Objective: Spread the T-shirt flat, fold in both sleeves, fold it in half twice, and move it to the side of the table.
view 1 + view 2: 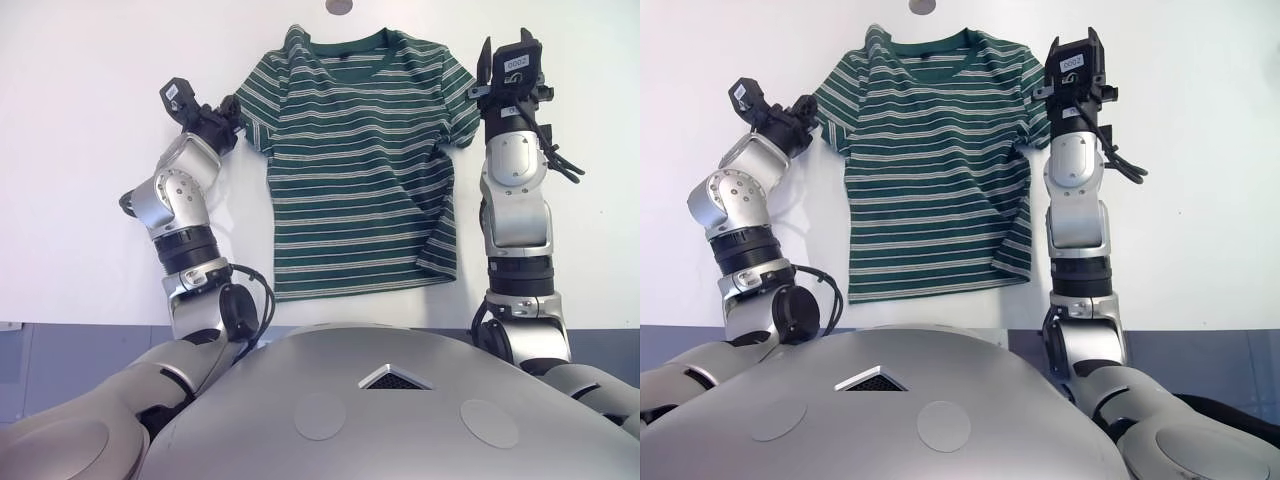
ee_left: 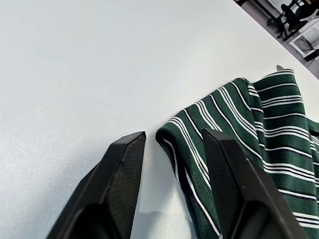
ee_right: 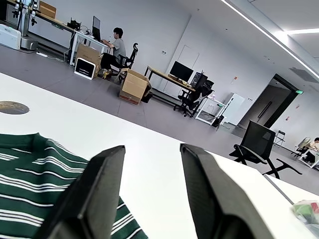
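A green T-shirt (image 1: 355, 170) with white stripes lies spread on the white table (image 1: 80, 150), collar at the far side and both sleeves out. My left gripper (image 1: 230, 115) is low at the left sleeve. In the left wrist view it (image 2: 172, 137) is open, with the sleeve hem (image 2: 174, 142) lying between its black fingers (image 2: 119, 169). My right gripper (image 1: 507, 45) stands by the right sleeve (image 1: 462, 105), lifted off the table and pointing up and away. It (image 3: 152, 148) is open with nothing between its fingers, and the shirt (image 3: 35, 169) lies below it.
A small grey disc (image 1: 339, 5) is set in the tabletop just beyond the collar. Bare white table stretches to either side of the shirt. Beyond the far edge, the right wrist view shows an office with desks, chairs (image 3: 259, 144) and cardboard boxes (image 3: 134, 84).
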